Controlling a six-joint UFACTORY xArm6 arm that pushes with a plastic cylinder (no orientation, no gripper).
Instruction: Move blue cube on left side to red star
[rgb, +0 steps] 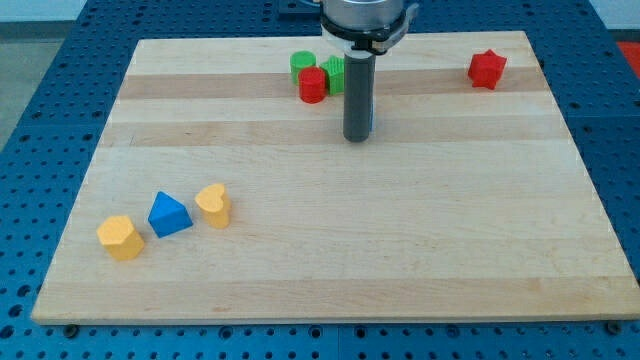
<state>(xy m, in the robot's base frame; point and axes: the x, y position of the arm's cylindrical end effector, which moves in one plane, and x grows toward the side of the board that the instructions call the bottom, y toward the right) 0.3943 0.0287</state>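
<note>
The red star (487, 68) lies near the board's top right corner. My tip (357, 138) rests on the board at the top centre, well to the left of the red star. A thin blue edge (372, 117) shows along the rod's right side. It looks like a blue block almost wholly hidden behind the rod, and its shape cannot be made out. The tip appears to be touching it or right beside it.
A green cylinder (302, 64), a red cylinder (313, 85) and a green star (335, 72) cluster just left of the rod. At the lower left lie a blue triangle (169, 214), a yellow heart (214, 204) and a yellow hexagon (121, 237).
</note>
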